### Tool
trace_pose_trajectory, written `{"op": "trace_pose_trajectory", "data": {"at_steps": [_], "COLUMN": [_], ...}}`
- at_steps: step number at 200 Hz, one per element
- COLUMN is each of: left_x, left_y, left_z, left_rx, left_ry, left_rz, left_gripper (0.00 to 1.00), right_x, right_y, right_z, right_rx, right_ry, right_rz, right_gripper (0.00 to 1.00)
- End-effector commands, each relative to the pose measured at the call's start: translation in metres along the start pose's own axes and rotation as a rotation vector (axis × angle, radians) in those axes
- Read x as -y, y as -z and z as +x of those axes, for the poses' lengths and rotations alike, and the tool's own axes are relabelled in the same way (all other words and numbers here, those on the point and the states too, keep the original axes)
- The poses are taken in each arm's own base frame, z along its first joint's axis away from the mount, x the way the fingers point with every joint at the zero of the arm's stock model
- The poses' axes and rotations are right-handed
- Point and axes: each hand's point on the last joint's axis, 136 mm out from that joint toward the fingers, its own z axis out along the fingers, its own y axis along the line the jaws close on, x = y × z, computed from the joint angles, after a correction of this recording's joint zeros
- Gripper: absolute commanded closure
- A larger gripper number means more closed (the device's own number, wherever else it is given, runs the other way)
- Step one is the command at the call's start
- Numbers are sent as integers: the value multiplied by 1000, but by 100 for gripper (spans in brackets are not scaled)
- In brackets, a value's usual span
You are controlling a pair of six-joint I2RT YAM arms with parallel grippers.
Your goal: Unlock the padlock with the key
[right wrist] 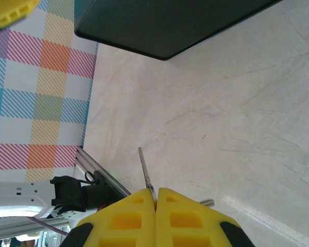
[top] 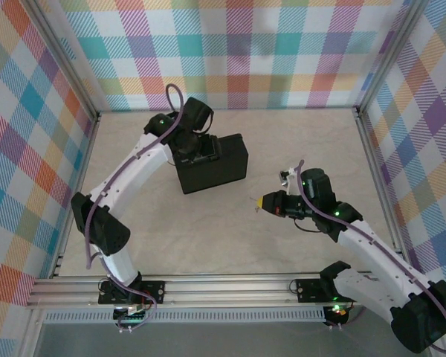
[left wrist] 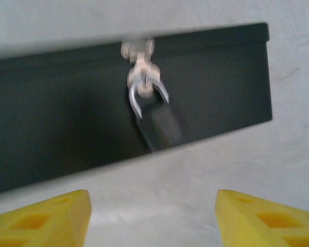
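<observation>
Top external view: the left arm arches over the table (top: pixel 208 238) so that the left gripper (top: pixel 195 153) sits at the far-left side of the black box (top: pixel 224 167), a pose that aims its camera at the box face. The right gripper (top: pixel 265 202) hangs well apart from the box to the right, tips turned toward it across bare tabletop, with nothing between the 2. Plaid walls (top: pixel 238 44) close in 3 sides. Left wrist view: the padlock (left wrist: pixel 160 126) hangs tilted from a pale hasp (left wrist: pixel 138 51) on the box's dark side wall. Its shackle (left wrist: pixel 144 90) is threaded through the hasp, but blur leaves it unclear whether the shackle is seated. The 2 yellow fingers (left wrist: pixel 46 218) stand wide apart below the lock, gripping nothing. The lock therefore swings free, which is likely to make key entry harder until it is steadied. Right wrist view: the right gripper's jaws are pressed together on the key (right wrist: pixel 146 175), whose thin blade projects forward from the fingertips, ready for insertion. The box corner lies ahead at top, and the frame rail (right wrist: pixel 100 170) runs at left, clear of the approach path.
</observation>
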Motion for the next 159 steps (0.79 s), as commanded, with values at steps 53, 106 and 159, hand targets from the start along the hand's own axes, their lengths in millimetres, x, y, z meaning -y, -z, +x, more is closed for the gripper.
{"op": "trace_pose_trajectory", "data": {"at_steps": [53, 106, 159], "left_x": [-4, -15, -42], "left_y": [-35, -49, -75], "left_z": [-46, -62, -57], "left_rx": [29, 6, -71], "left_ry": [-555, -614, -549], "left_rz": [125, 247, 275], "left_gripper": [21, 19, 21], "right_x": [-10, -4, -1], "right_y": [-7, -12, -17], "right_z": [-4, 0, -2], "right_rx": [-15, -33, -41], "right_ry": [23, 16, 9], "right_rz": [-14, 31, 55], "right_gripper": [98, 98, 98]}}
